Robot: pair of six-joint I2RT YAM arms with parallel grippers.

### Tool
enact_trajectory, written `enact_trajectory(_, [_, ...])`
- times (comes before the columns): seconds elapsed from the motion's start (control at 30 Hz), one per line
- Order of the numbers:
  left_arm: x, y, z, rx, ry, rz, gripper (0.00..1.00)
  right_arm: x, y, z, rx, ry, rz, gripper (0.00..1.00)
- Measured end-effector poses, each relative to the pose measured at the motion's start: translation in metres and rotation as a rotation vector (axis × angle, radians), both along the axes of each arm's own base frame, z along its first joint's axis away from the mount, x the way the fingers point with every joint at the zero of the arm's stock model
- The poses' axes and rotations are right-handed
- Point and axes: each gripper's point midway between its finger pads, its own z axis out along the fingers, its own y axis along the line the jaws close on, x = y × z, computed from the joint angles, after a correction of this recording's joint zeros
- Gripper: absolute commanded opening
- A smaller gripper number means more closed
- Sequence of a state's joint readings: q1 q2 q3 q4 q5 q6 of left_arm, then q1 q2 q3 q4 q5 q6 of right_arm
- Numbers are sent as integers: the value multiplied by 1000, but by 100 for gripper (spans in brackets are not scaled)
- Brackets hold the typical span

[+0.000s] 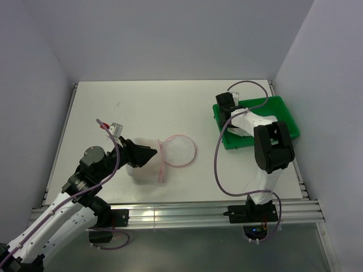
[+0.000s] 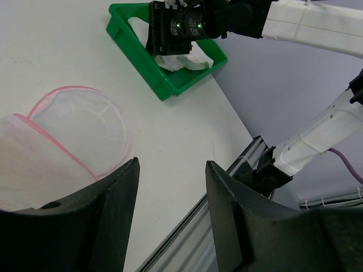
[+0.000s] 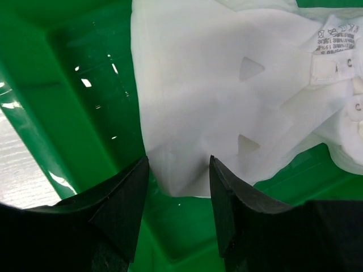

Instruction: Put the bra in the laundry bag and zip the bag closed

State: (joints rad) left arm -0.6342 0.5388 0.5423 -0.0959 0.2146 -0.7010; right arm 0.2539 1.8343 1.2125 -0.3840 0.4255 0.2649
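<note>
One bra [image 3: 227, 102], white, lies in your one green tray [image 1: 283, 116], its edge at the parted, unclenched tips of your right claw [image 3: 177, 164]. One laundry bag [image 2: 74, 124], flap open, sits on the worktop [image 1: 142, 107] just beside your left claw [image 2: 171, 164]: released, empty.

Left end effector [image 2: 171, 165] gapes beside laundry bag [image 2: 74, 127].

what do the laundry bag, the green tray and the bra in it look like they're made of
Laundry bag: fine white mesh, probably synthetic, translucent, with a pink band along its rim.
Tray: hard green plastic, glossy, with bright light glints on its wall.
Bra: soft white fabric, matte, folded and creased, with a printed care label sewn on.
</note>
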Motion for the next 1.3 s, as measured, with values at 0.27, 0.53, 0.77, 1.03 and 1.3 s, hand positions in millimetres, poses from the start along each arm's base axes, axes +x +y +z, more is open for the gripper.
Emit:
enact_trajectory(0.27, [1,-6,0,-2,0,-18,56,8,-13,1,9,6,-19,23])
enact_trajectory(0.53, [3,-8,3,0,0,-20,53,0,-15,3,76,-27,-39,0])
enact_trajectory(0.77, [14,-22,10,2,7,-41,56,-22,-13,113,207,-356,-50,0])
enact_trajectory(1.03, [14,-45,16,1,8,-100,71,-56,12,272,439,-818,114,0])
enact_trajectory(1.3, [13,-82,37,1,-25,-163,84,-90,37,318,598,-917,244,0])
